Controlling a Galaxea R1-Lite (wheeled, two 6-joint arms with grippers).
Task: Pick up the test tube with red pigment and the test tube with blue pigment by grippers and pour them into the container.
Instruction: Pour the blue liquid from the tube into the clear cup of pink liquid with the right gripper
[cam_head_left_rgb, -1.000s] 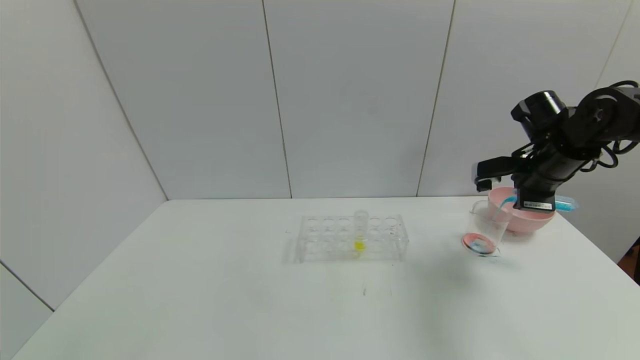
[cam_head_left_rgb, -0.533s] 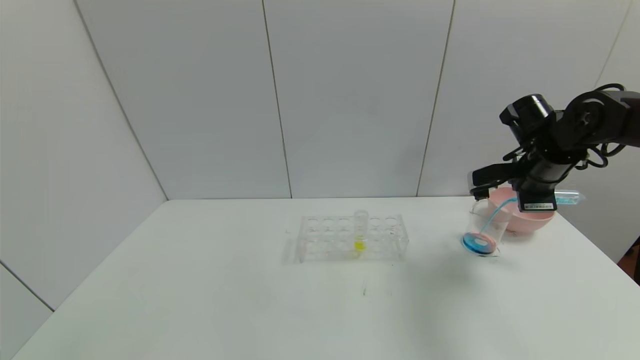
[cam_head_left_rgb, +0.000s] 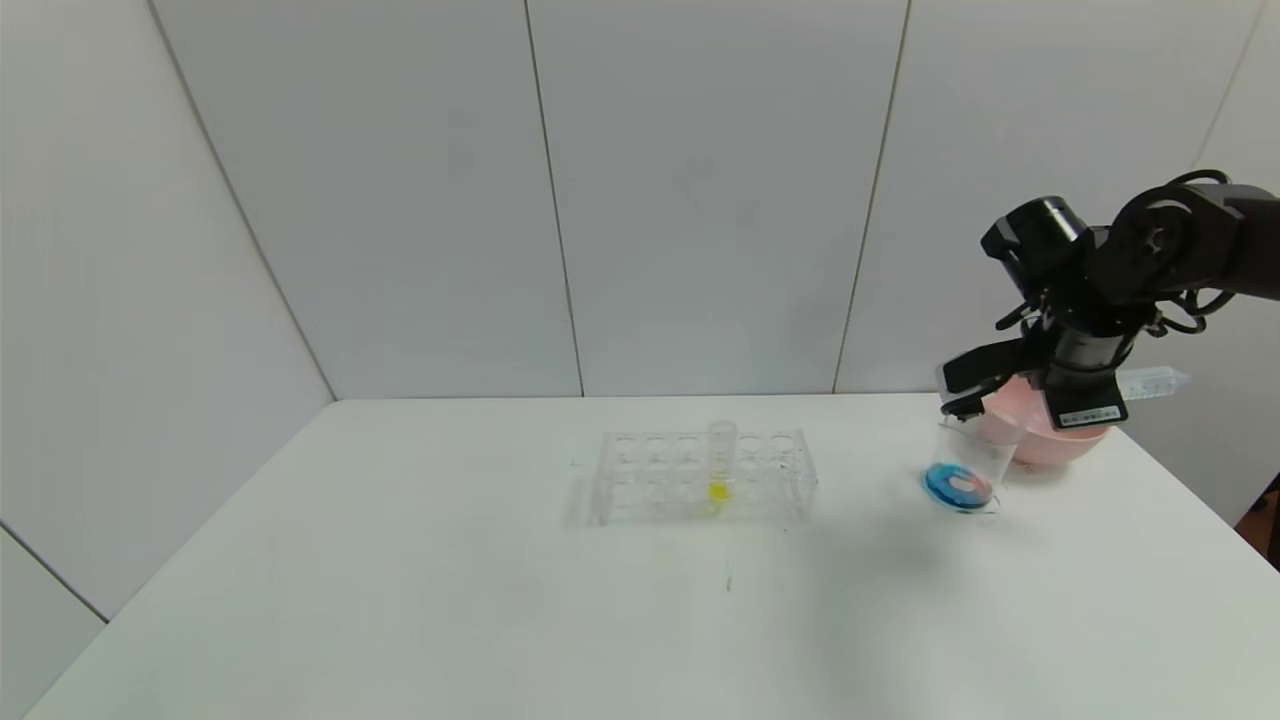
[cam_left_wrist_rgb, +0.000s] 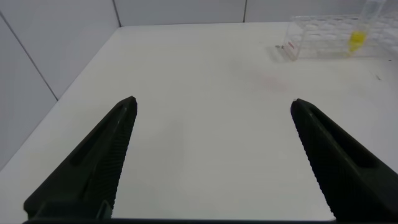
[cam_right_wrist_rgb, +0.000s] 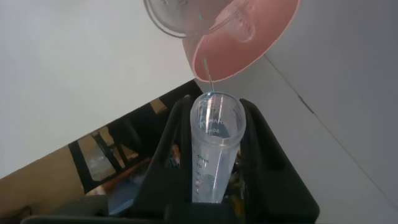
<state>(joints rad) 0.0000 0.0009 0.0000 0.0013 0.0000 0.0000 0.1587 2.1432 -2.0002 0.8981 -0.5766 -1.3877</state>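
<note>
- Right hand (cam_head_left_rgb: 1085, 395): hovering over the far right part of the white surface (cam_head_left_rgb: 500, 600), above the container and the pink bowl; its fingers (cam_right_wrist_rgb: 171, 146) are gripping the test tube with blue pigment (cam_head_left_rgb: 1150, 383) on both sides.
- Test tube with blue pigment: lying roughly level in that grip, its closed end sticking out to the right of the hand; it is looking clear and nearly drained (the right wrist view is looking straight into its open mouth (cam_right_wrist_rgb: 217, 120), with a thin thread of liquid hanging from the rim).
- Container (cam_head_left_rgb: 968, 462): standing on the surface just in front of the pink bowl (cam_head_left_rgb: 1040, 440), below the tube's mouth; a pool of blue with a red patch in the middle is sitting at its bottom.
- Clear rack (cam_head_left_rgb: 700, 475): resting mid-surface, well apart from the container, carrying one upright tube with yellow liquid (cam_head_left_rgb: 720, 470).
- Test tube with red pigment: cannot tell where it is.
- Left hand (cam_left_wrist_rgb: 211, 155): idling over the near left part of the surface, fingers spread wide, holding nothing.
</note>
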